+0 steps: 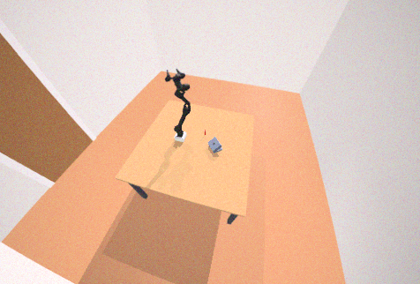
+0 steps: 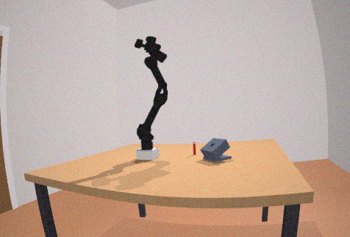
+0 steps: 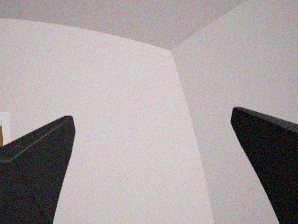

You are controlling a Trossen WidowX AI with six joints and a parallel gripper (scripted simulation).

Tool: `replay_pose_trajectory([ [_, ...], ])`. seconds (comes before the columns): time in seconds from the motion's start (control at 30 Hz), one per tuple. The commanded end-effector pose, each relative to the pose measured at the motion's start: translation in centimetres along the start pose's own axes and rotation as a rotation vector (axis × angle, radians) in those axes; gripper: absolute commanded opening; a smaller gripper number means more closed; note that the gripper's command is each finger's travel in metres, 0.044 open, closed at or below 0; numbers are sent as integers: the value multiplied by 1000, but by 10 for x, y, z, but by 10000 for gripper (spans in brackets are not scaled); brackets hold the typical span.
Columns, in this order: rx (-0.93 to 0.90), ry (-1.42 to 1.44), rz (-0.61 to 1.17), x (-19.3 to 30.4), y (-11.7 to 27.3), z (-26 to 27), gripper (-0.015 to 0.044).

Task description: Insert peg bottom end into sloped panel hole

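Note:
A small red peg [image 1: 205, 132] [image 2: 194, 149] stands upright on the table; it is too small to tell whether its sides are flat. A blue-grey sloped panel [image 1: 216, 147] [image 2: 220, 146] stands just to the right of the peg, with one dark hole [image 2: 212, 144] in its face; the hole's shape is too small to make out. My gripper [image 1: 172, 71] [image 2: 144, 42] [image 3: 156, 119] is wide open and empty. It is raised high above the table, far above the peg and the panel. The wrist view shows only both fingers, walls and ceiling; peg and panel are out of its sight.
The arm rises nearly straight up from its white base [image 1: 180, 137] [image 2: 147, 154], left of the peg. The wooden table [image 1: 190, 180] [image 2: 235, 179] carries the base, peg and panel. The arm's shadow falls on the table toward its front left edge.

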State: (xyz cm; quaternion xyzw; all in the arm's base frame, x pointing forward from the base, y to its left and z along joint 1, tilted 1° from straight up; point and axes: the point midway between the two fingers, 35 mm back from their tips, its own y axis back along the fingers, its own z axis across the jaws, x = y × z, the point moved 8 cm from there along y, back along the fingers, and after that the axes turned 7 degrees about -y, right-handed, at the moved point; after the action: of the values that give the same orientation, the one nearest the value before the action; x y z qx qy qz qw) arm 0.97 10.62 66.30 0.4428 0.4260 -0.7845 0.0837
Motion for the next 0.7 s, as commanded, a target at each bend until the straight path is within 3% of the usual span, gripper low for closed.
replay_pose_trajectory([
  [0.0,-79,45,-19,3,1,22,440],
  [0.67,-463,166,-132,7,28,111,440],
])
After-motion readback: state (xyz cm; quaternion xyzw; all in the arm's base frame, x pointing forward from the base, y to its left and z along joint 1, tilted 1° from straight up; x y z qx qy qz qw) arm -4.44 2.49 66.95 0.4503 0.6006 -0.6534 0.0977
